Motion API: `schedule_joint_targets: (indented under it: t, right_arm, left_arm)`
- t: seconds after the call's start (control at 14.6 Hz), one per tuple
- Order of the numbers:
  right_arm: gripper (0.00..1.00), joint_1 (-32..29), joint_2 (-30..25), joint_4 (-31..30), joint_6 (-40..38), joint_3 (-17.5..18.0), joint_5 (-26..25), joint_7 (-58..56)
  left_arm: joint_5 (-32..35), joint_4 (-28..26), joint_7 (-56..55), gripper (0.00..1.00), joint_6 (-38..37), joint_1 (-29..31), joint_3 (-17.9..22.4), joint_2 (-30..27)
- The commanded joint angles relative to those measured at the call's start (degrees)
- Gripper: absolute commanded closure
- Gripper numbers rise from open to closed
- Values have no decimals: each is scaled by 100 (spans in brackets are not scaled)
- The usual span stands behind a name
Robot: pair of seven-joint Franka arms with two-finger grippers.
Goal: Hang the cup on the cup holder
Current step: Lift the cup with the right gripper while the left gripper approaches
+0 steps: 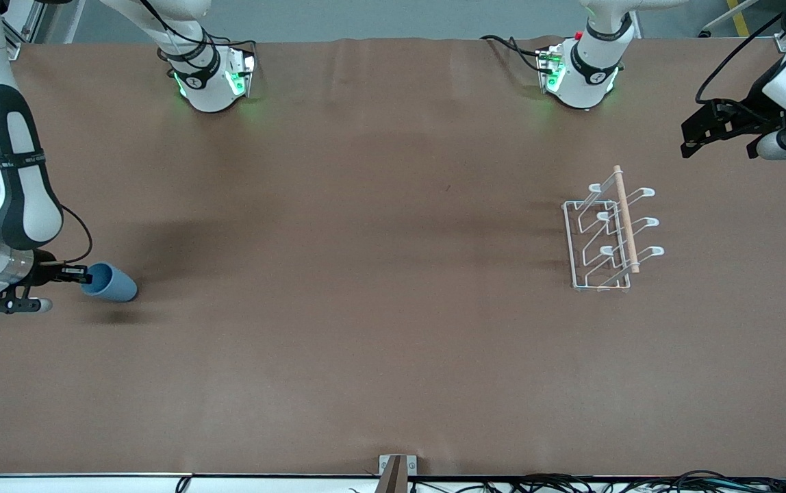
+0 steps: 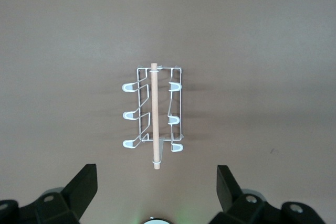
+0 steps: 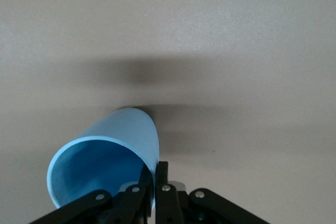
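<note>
The light-blue cup (image 1: 110, 282) is at the right arm's end of the table, upright. My right gripper (image 1: 85, 275) is shut on its rim, one finger inside and one outside. In the right wrist view the cup (image 3: 113, 153) shows its open mouth, with the fingers (image 3: 163, 174) pinching the wall. The white wire cup holder (image 1: 609, 236) with its wooden rod stands toward the left arm's end of the table. My left gripper (image 1: 698, 133) hangs open and empty above the table beside the holder. The holder also shows in the left wrist view (image 2: 155, 115).
Both arm bases (image 1: 211, 75) stand along the table's edge farthest from the front camera. Brown table surface stretches between the cup and the cup holder. Cables lie along the edge nearest the front camera.
</note>
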Motion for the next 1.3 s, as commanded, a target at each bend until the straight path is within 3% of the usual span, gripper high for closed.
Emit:
schedule_joint_targets:
  t: [0.0, 0.14, 0.41, 0.69, 0.96, 1.23]
  right_arm:
    - [100, -47, -78, -25, -76, 107, 42, -57]
    - [100, -46, -227, 45, -470, 229, 295, -56]
    - [100, 67, -526, 107, -1621, 282, 1516, -56]
    - [100, 392, -562, 98, -2589, 282, 3263, -83]
    - [100, 981, -545, 63, -2906, 274, 4662, -48]
    - [100, 1481, -527, 45, -3309, 274, 5980, -13]
  left_arm:
    - [-413, 147, 45, 0, -126, -122, -26, 208]
    - [-512, 155, 63, 0, -126, -193, -61, 376]
    - [-521, 164, -16, 0, -64, -395, -105, 552]
    - [-792, 164, 10, 0, -64, -729, -105, 684]
    - [-793, 225, 72, 0, 260, -1492, -105, 737]
    - [-793, 953, -34, 0, 507, -2371, -105, 1342]
